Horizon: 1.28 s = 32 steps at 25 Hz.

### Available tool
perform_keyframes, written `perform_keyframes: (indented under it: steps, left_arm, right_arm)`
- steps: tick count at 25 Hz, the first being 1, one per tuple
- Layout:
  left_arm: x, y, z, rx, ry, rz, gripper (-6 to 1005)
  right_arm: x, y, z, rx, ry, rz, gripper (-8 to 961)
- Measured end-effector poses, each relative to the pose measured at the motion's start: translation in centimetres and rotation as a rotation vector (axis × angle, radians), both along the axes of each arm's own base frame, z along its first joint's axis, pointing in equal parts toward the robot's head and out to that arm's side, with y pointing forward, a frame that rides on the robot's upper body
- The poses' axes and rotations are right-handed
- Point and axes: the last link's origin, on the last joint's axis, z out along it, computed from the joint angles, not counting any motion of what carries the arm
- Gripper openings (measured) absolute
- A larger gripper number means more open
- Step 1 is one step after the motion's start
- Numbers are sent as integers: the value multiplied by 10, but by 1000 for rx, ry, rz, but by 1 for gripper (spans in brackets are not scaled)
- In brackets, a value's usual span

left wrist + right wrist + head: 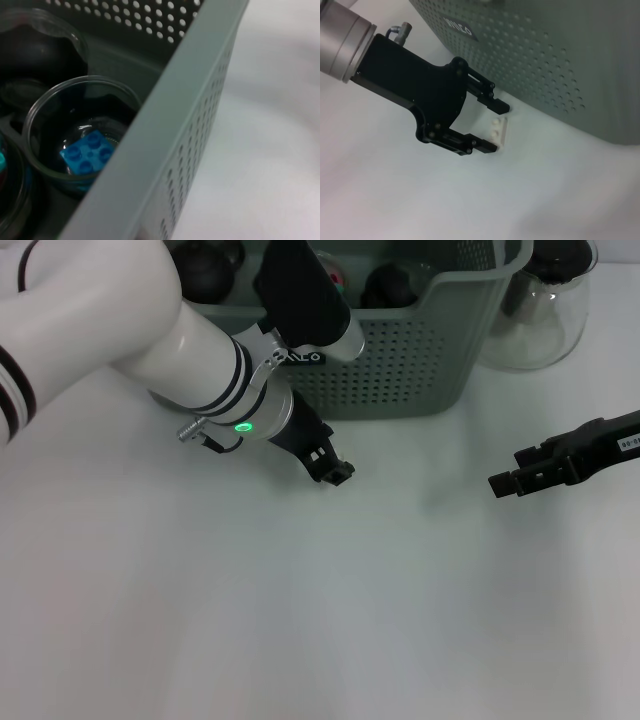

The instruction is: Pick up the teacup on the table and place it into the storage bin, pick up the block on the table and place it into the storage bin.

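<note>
White block (pixel 501 131) flat, long axis between left gripper's (pixel 492 126) jaws.

Left gripper (pixel 495 127) low at the table, jaws closed — right gripper (pixel 505 481) hovers apart.

White block (pixel 501 131) partly hidden behind left hand (pixel 495 126); contact perhaps, unclear.

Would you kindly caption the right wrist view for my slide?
Left pincer at a white block beside the storage bin.
</note>
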Motion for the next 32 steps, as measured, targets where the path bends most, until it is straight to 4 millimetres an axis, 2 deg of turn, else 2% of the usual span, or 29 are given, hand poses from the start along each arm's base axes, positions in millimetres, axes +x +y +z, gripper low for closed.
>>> perform_keyframes:
  steps: [16,21,28,32]
  left_arm:
    - [0,-2,-1,-10,4,4,430]
    - [3,-2,4,-5,-19,25,424]
    - [8,-19,42,-44,-160,121,425]
    - [19,-43,87,-179,-420,173,425]
  right_arm:
    - [1,0,0,0,0,-2,791]
    - [2,-1,0,0,0,-3,791]
    - [3,-2,2,2,-1,-1,791]
    - [2,-2,3,1,-2,1,791]
